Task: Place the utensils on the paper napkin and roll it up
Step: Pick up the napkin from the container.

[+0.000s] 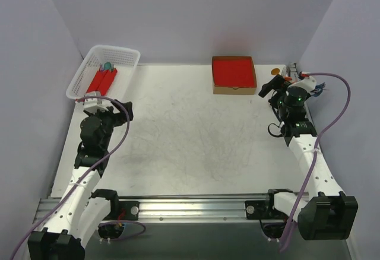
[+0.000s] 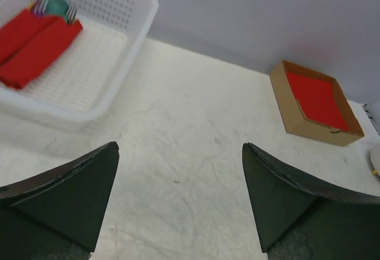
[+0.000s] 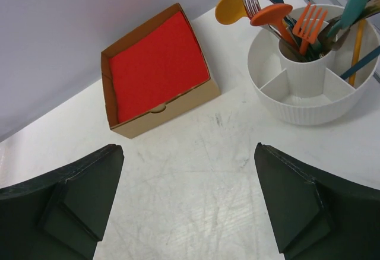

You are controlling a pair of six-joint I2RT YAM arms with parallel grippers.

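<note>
Utensils [image 3: 300,19]: bunched upright in the centre cup of a white holder [image 3: 309,111], ahead-right of the right claw [image 3: 189,153] and near it. They're a mix of metal and coloured plastic with the heads overlapping.
My read: light, stiff, slick. A thin shaft will pivot in a pinch, so take one just below the head, clear of its neighbours, and pull straight up.

Paper napkin: there's no loose sheet on the table [image 1: 196,147] yet. The only flat red paper is the stack [image 3: 157,64] in the cardboard box [image 3: 169,111]. That's ahead-left of the right claw and well away, ahead-right, from the left claw [image 2: 180,147].
My read: a single sheet is very light and limp, and it tears or creases easily. Sheets may cling together, so pinch a corner or edge of the top one and peel it off.

Both claws are spread wide with nothing between the fingers.

Basket [image 2: 133,16]: ahead-left of the left claw. It holds red rolls [image 2: 35,43] with utensil ends poking out.
</note>
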